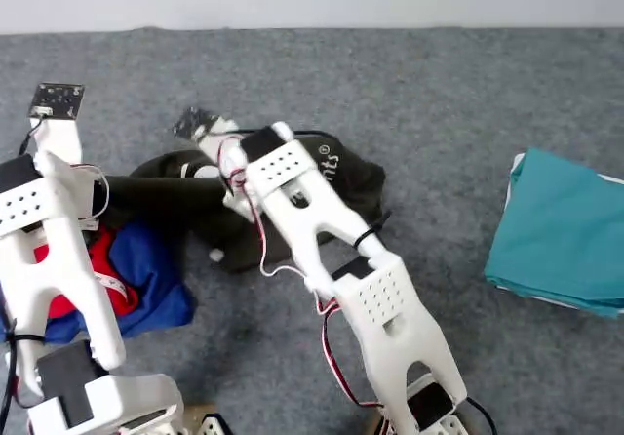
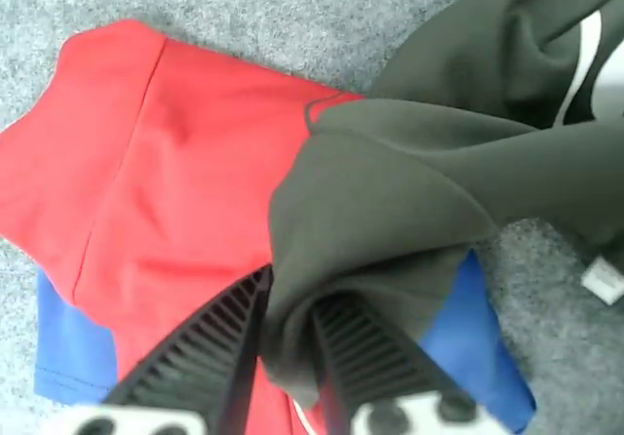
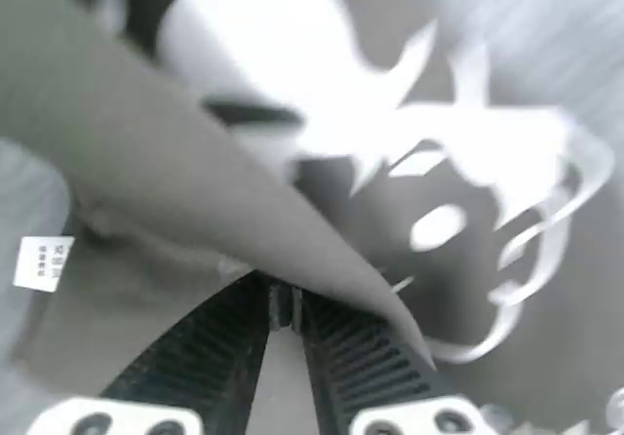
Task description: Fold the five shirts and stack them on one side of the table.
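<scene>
Dark shirt (image 2: 409,191) — pinched tight in the left end effector (image 2: 288,352) and the right end effector (image 3: 283,318) alike; red shirt (image 2: 166,181) beneath the left.

Shirts (image 1: 561,230) on grey carpeted table (image 1: 439,94)

The table (image 1: 439,94) lies bare along its far edge and across the wide strip between the dark shirt (image 1: 356,181) and the teal shirt (image 1: 561,230), so a gripper could pass there; the teal shirt takes the right edge; the near ground right of the right arm (image 1: 322,230) is open too; that arm slants across the middle onto the dark shirt and bars crossing there; the left side is crowded: the red shirt (image 1: 109,259) and blue shirt (image 1: 156,279) lie heaped under the left arm (image 1: 49,250), touching the dark shirt; a stretched sleeve (image 1: 166,191) spans the gap between the arms.
</scene>
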Tool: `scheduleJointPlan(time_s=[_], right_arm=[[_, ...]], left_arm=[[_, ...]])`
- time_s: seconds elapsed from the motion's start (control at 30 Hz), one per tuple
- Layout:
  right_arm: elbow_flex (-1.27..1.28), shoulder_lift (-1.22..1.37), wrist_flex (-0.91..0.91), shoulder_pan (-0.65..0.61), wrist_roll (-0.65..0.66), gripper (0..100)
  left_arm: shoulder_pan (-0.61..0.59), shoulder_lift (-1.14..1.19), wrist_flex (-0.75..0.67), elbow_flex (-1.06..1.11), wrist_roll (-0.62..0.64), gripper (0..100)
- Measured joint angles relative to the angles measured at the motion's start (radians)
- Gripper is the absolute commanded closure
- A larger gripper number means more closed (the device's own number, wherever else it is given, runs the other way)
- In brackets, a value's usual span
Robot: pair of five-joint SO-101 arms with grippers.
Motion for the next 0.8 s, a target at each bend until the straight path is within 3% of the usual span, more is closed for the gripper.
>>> scheduleJointPlan(time_s=[0.27, 0.8], right_arm=[[0.0, 0.031, -0.241, 0.017, 0.121, 98.9], [-0.1, 0.13, -0.362, 0.034, 0.127, 98.9]], left_arm=[[0.0, 0.0, 0.0, 0.0, 0.0, 99], [0.0, 0.0, -0.028, 0.115, 0.0, 99]])
